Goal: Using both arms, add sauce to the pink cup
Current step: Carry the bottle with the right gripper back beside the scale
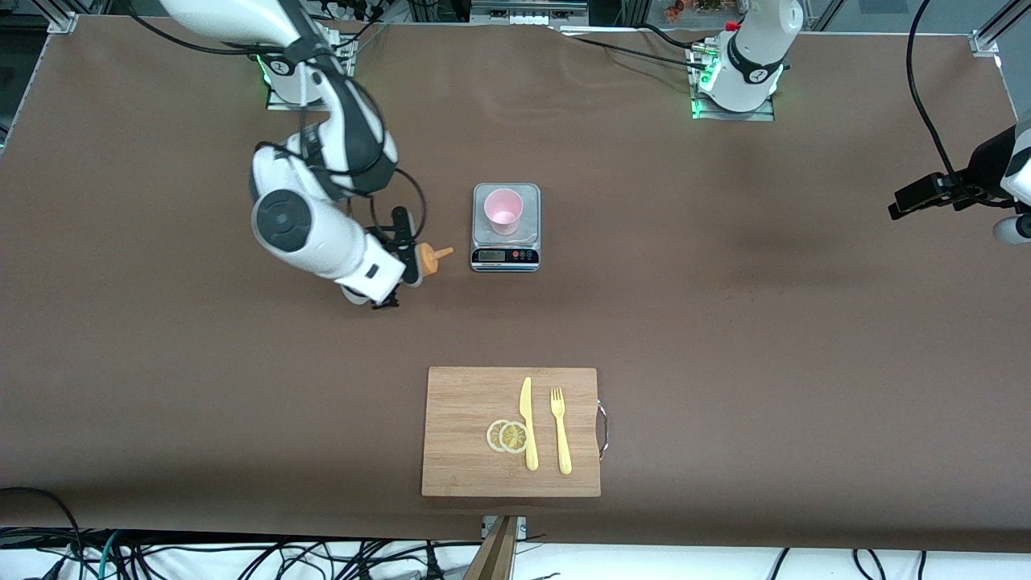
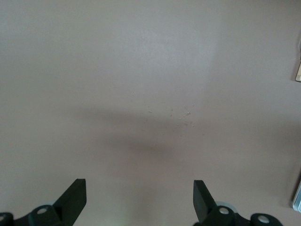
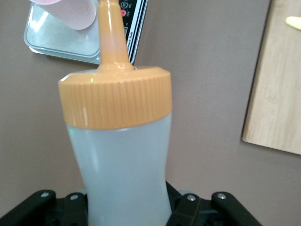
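Sauce (image 3: 120,155) is held clamped between the jaws of the right gripper (image 1: 403,262), over bare table just beside the scale (image 1: 506,227), toward the right arm's end. The bottle is tipped on its side with the orange nozzle (image 1: 441,253) aimed at the pink cup (image 1: 503,210), probably on its way to be put down after pouring. The cup is set upright on the scale's platform, presumably so the added amount can be weighed. The left gripper (image 2: 138,205) is kept waiting over bare table toward the left arm's end, its jaws spread wide. A cutting board (image 1: 467,427) with knife (image 1: 527,423), fork (image 1: 561,431) and lemon slices (image 1: 507,436) is laid nearer the front camera.
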